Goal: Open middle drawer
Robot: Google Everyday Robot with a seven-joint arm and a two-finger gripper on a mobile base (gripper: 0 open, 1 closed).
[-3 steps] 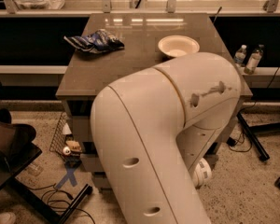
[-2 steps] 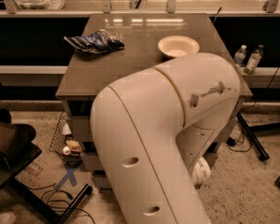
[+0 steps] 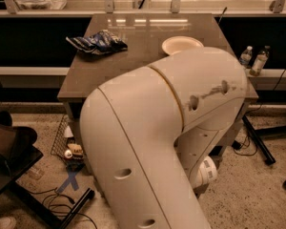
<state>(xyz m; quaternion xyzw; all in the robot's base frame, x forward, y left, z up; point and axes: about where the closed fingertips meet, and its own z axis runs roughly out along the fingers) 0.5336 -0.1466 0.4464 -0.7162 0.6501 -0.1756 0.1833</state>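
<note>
The big cream robot arm (image 3: 152, 128) hogs most of the shot, its elbow bent over the front of the grey-brown table (image 3: 133, 56), and the gripper is out of sight behind all that bulk. On the tabletop there's a crumpled blue-and-white bag (image 3: 96, 42) near the left edge and a pale paper bowl (image 3: 181, 45) further right, well apart. Two plastic bottles (image 3: 246, 56) stand on the ledge at right, and a wire basket (image 3: 66, 142) sits on the floor by the table's left side.

Chip bag (image 3: 96, 42), paper bowl (image 3: 181, 44) apart on tabletop (image 3: 133, 63); two bottles (image 3: 259, 62) on ledge (image 3: 278, 73) right.
</note>
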